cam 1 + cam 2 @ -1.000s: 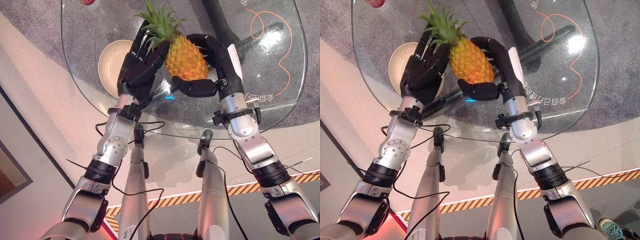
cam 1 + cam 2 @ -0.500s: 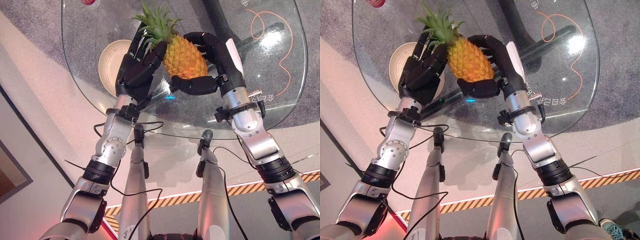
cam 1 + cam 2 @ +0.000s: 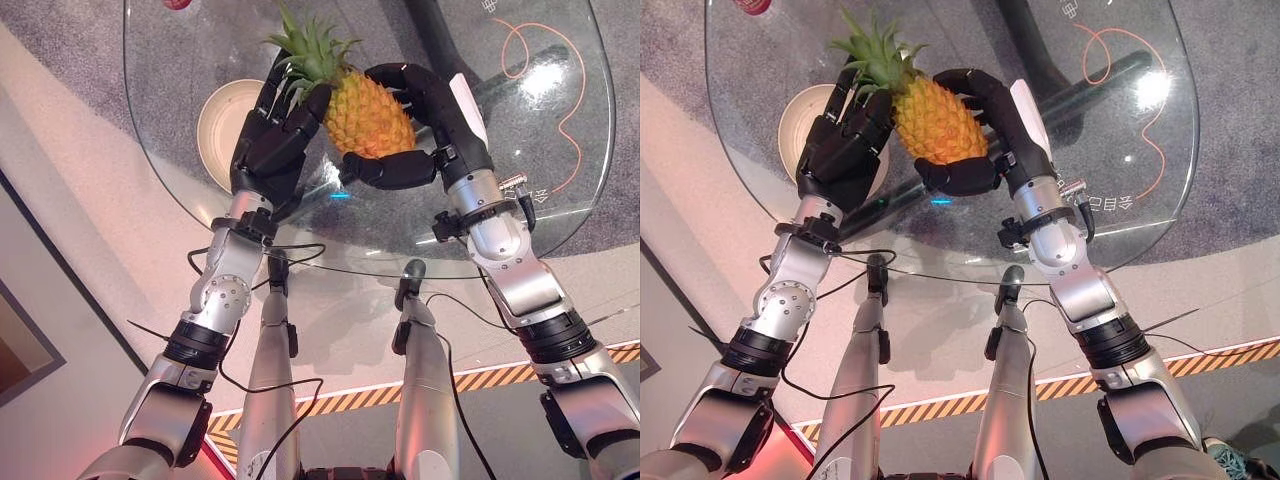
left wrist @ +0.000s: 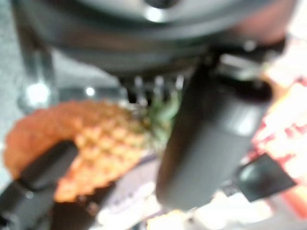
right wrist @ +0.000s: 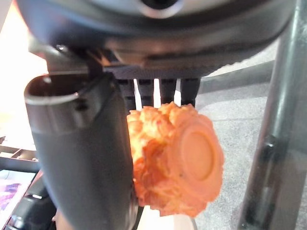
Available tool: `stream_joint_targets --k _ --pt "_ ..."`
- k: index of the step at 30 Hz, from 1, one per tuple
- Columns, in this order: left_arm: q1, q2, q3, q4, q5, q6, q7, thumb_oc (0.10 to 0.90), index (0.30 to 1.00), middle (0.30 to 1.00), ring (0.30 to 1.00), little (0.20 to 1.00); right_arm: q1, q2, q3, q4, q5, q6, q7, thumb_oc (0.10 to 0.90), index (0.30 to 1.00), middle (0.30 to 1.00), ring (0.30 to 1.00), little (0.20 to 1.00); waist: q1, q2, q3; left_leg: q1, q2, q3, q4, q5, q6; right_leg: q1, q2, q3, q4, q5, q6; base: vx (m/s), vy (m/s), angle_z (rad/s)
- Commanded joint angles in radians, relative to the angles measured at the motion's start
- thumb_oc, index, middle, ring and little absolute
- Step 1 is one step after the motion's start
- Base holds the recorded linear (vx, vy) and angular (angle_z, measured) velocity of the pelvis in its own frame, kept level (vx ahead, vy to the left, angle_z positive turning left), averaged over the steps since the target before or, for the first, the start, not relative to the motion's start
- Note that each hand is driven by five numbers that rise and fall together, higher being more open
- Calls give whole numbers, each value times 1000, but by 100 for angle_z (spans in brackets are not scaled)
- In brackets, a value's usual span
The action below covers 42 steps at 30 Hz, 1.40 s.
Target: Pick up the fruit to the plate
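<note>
A yellow-orange pineapple [image 3: 368, 115] with a green leafy crown is held between both hands, well above the round glass table [image 3: 530, 225]. My right hand [image 3: 432, 100] is curled round its body, fingers over the far side and thumb under the near side; the fruit's butt end [image 5: 180, 165] faces its wrist camera. My left hand [image 3: 266, 150] grips the crown end, the leaves [image 4: 163, 110] lying between its thumb and fingers. A cream plate [image 3: 222, 115] lies on the glass to the left, partly hidden behind the left hand.
A red object [image 3: 178, 3] sits at the table's far edge. Through the glass show the dark table base [image 3: 520, 75] and grey carpet. The table's near rim runs under my forearms, just short of my wrists. A yellow-black striped line [image 3: 480, 378] crosses the floor below.
Both hands with the pineapple have stayed almost in place. The grip on the fruit looks the same.
</note>
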Motion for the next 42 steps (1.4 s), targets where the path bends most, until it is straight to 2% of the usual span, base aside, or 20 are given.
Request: stream_joint_targets --k 1,4,6,7,9,11,12,13,14,15,16,22,34,35,36,37,42 --pt "-151 -29 -71 -191 2 -16 -175 800 900 900 900 900 -115 9 98 -227 -31 -112 123 100 300 300 300 200 -2 -19 -19 4 -22 17 86 -76 57 27 27 -41 -72 69 -40 0 0 0" --pt "-150 -29 -74 -194 2 -10 -185 800 900 900 900 900 -115 3 102 -232 -32 -113 129 100 300 300 300 200 -2 -20 -19 4 -22 17 86 -75 57 26 27 -40 -71 70 -40 0 0 0" --pt "-153 -24 -74 -194 0 -7 -193 608 735 735 735 708 -117 -2 103 -235 -32 -112 132 100 300 300 300 200 -3 -19 -19 4 -21 17 87 -76 57 25 27 -40 -71 69 -40 0 0 0" --pt "-153 -22 -75 -192 -1 -5 -197 594 724 724 724 694 -118 -4 105 -234 -31 -115 133 100 300 300 300 200 -3 -19 -19 4 -21 18 87 -77 57 25 27 -40 -71 69 -40 0 0 0" --pt "-156 -19 -77 -190 -2 -1 -208 443 594 594 594 543 -121 -8 108 -233 -31 -120 136 100 300 300 300 200 -3 -19 -19 5 -20 18 88 -77 56 25 27 -39 -70 68 -40 0 0 0" --pt "-160 -15 -79 -190 3 7 -215 407 564 564 564 507 -128 -10 110 -231 -35 -119 142 100 300 300 300 200 -2 -19 -19 5 -20 18 87 -77 56 26 26 -40 -71 69 -39 0 0 0" --pt "-161 -12 -81 -191 5 9 -216 344 509 509 509 444 -130 -13 112 -232 -35 -118 143 100 300 300 300 200 -2 -19 -19 5 -21 18 87 -76 56 26 26 -41 -72 69 -39 0 0 0" --pt "-162 -11 -82 -191 6 11 -218 344 509 509 509 444 -131 -14 113 -233 -36 -117 144 100 300 300 300 200 -2 -19 -19 5 -20 18 87 -76 56 27 26 -41 -72 69 -39 0 0 0" --pt "-164 -8 -84 -185 9 18 -228 311 481 481 481 411 -134 -17 117 -233 -44 -117 147 100 300 300 300 200 -3 -19 -19 6 -20 18 87 -76 56 27 26 -40 -72 69 -39 0 0 0" --pt "-165 -7 -86 -183 12 19 -233 232 413 413 413 332 -137 -20 118 -233 -45 -116 151 100 300 300 300 200 -3 -19 -19 5 -20 18 88 -77 56 27 26 -40 -71 68 -39 0 0 0" --pt "-165 -6 -88 -183 14 21 -239 100 300 300 300 200 -139 -22 121 -235 -47 -114 153 100 300 300 300 200 -3 -18 -19 4 -20 17 88 -76 56 26 26 -40 -71 68 -39 0 0 0" --pt "-171 12 -102 -182 10 30 -278 100 300 300 300 200 -153 -45 138 -243 -57 -108 164 100 300 300 300 200 -4 -16 -19 4 -19 19 87 -77 56 23 26 -39 -70 68 -39 0 0 0" --pt "-178 28 -118 -180 1 36 -285 100 300 300 300 200 -163 -59 146 -241 -53 -113 149 100 300 300 300 200 -5 -16 -19 0 -22 18 93 -81 58 19 28 -37 -68 68 -39 0 0 0" --pt "-178 28 -118 -181 6 37 -269 292 465 465 465 392 -161 -61 145 -242 -50 -114 140 100 300 300 300 200 -6 -17 -19 -1 -22 18 93 -81 59 18 28 -37 -69 68 -39 0 0 0" --pt "-177 30 -119 -180 7 33 -254 449 599 599 599 549 -161 -62 144 -241 -48 -116 134 100 300 300 300 200 -6 -16 -19 0 -22 18 94 -82 59 18 28 -37 -68 68 -39 0 0 0" --pt "-174 30 -119 -179 8 29 -247 800 900 900 900 900 -162 -62 144 -239 -48 -117 128 100 300 300 300 200 -5 -16 -19 -1 -23 18 94 -82 59 18 28 -37 -68 68 -39 0 0 0" --pt "-171 30 -116 -179 12 13 -218 800 900 900 900 900 -156 -62 131 -244 -47 -122 96 100 300 300 300 200 -6 -16 -19 -7 -24 18 98 -84 60 13 30 -35 -66 66 -39 0 0 0"
